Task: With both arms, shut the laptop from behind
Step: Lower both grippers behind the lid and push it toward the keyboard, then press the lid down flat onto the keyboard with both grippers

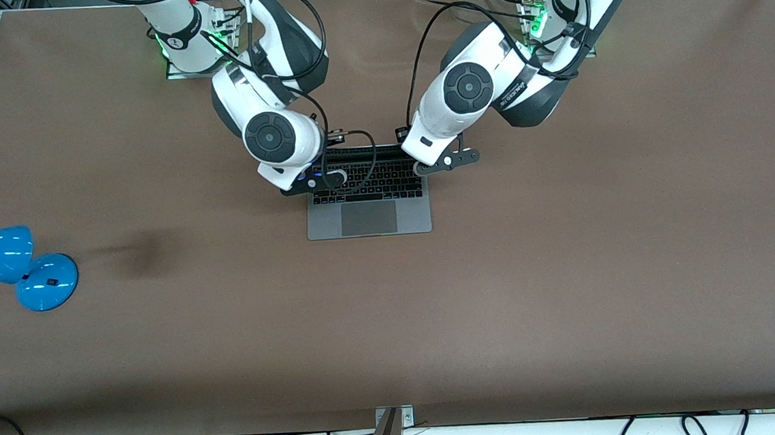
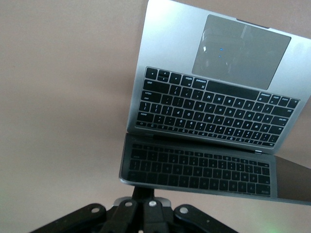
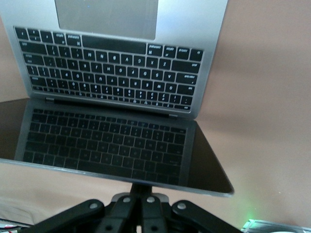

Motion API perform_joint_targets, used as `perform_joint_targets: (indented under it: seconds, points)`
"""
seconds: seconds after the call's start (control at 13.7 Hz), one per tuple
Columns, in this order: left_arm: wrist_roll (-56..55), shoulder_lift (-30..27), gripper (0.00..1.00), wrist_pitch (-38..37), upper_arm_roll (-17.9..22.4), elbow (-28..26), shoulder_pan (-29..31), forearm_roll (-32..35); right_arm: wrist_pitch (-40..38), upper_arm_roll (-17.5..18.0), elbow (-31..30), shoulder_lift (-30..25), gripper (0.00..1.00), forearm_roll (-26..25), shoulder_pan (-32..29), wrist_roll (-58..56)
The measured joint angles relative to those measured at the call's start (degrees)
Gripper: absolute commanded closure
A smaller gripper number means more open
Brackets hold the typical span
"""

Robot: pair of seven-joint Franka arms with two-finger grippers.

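Partial lettering is seen on the left white jointed arm (image 1: pixel 488 91) near its round disc, too small to be read with certainty; the key legends of the slim space-grey metal laptop (image 1: pixel 368 215) are partly legible. The laptop lies open on the brown table (image 1: pixel 568 266), between the two arm bases and nearer to the front camera than both, its black keyboard, large trackpad and a dark, tilted screen reflecting the keys being shown. The left gripper (image 2: pixel 143 213) is placed at the screen's top edge at the laptop's left-arm end, the right gripper (image 3: pixel 141 211) at the same edge toward the right white jointed arm (image 1: pixel 272 133); the fingers are shut on both. A glossy blue desk lamp (image 1: pixel 19 267) stands well apart, at the right arm's end of the table. Bare table surrounds the laptop's front edge.
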Motion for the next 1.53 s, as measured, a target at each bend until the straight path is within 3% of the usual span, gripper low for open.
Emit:
perform_joint_targets:
  seconds: [1.31,1.53]
  points:
    - [0.0,8.2,1.00,0.3,1.6,5.9,0.1,2.5,0.0,0.0,10.6,9.7,1.00,0.0,-4.0,-0.2]
    - [-0.2,10.6,1.00,0.4,1.7,7.5,0.0,5.5,0.1,0.0,12.2,11.4,1.00,0.0,-4.4,-0.2]
